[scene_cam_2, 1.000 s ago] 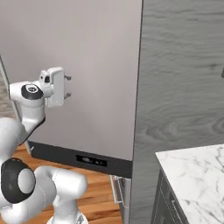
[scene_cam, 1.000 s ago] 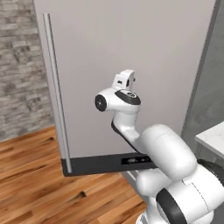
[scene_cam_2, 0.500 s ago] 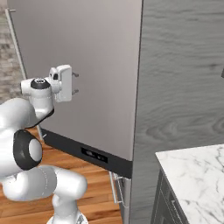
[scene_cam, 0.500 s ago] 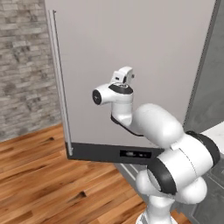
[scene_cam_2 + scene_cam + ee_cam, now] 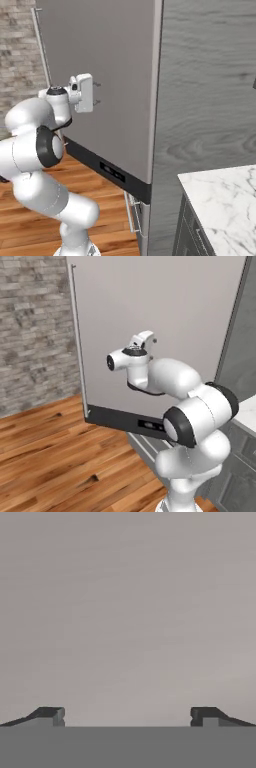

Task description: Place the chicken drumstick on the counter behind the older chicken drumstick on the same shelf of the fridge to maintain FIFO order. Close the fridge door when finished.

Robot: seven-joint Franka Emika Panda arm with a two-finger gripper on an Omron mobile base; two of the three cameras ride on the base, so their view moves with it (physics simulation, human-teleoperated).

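The fridge door (image 5: 165, 306) is a plain grey panel with a dark band along its bottom, also seen in the right base view (image 5: 110, 50). My gripper (image 5: 96, 93) points straight at it at mid height, its jaws open and empty. In the left base view the hand (image 5: 144, 340) sits close against the panel. In the hand view the two fingertips stand wide apart around my gripper (image 5: 127, 713), with the flat grey door (image 5: 128, 612) just ahead. A corner of the marble counter (image 5: 220, 195) lies at the lower right. Both chicken drumsticks and the shelf are hidden behind the door.
A thin vertical handle (image 5: 75, 331) runs down the door's left edge. A brick wall (image 5: 30, 331) and wood floor (image 5: 50, 456) lie to the left. A tall grey wood-grain panel (image 5: 210, 75) stands right of the door, and grey drawers (image 5: 192, 235) sit under the counter.
The door's free left edge has swung farther away, toward the fridge. My arm has stretched forward after it, and the jaws have stayed as wide open as before.
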